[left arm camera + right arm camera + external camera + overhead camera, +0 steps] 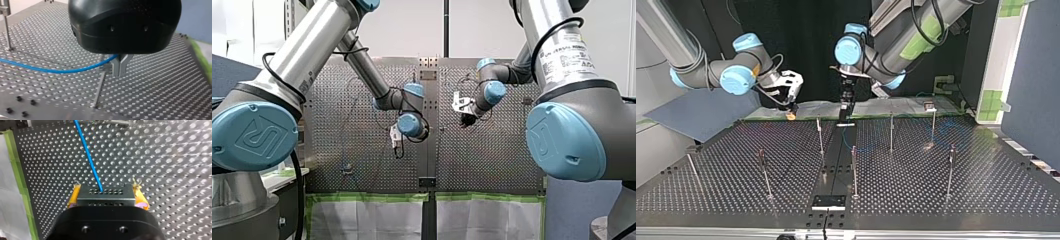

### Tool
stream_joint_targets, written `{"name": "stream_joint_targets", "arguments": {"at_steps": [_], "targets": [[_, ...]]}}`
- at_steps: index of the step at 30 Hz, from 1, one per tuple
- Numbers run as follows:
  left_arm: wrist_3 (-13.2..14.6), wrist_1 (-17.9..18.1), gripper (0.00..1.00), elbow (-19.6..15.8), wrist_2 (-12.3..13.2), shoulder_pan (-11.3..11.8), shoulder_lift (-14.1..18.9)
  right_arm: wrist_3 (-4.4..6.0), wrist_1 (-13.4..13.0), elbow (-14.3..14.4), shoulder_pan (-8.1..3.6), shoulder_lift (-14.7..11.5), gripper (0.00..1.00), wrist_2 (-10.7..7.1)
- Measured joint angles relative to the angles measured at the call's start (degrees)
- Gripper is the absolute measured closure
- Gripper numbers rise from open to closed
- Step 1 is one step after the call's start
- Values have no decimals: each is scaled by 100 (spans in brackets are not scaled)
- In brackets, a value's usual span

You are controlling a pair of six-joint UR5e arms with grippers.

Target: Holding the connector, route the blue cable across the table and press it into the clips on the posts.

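Observation:
In the right wrist view my right gripper [106,186] is shut, with its yellow pads [74,195] on both sides of the dark connector block [105,194]. The blue cable [87,155] leaves the connector and runs ahead over the perforated table. In the left wrist view my left gripper [119,72] has its metal fingers shut on the blue cable [57,71], which trails off to one side just above the table. A thin post [99,87] stands right beside those fingers. In the top view my right gripper [791,112] and my left gripper [846,107] hang near the table's far edge.
Several thin posts stand across the table, among them one [820,135] near my left gripper, another [891,131] and a third [854,170]. A black plate [828,201] lies at the near edge. Green tape [18,177] marks the table's border beside my right gripper.

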Motion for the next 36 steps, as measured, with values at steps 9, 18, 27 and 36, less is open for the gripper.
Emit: {"name": "stream_joint_targets", "arguments": {"at_steps": [9, 18, 27, 36], "targets": [[-137, -104, 100, -100, 233, 18, 0, 24, -139, 2, -23, 202, 100, -30], [-294, -162, 100, 279, 391, 48, -27, 58, -291, -1, -66, 314, 100, -51], [-355, -354, 100, 716, 370, 78, -415, 62, -402, -9, -162, 368, 100, -104], [-422, -388, 100, 1133, 414, 112, -672, 91, -602, -34, -255, 375, 100, -212]]}}
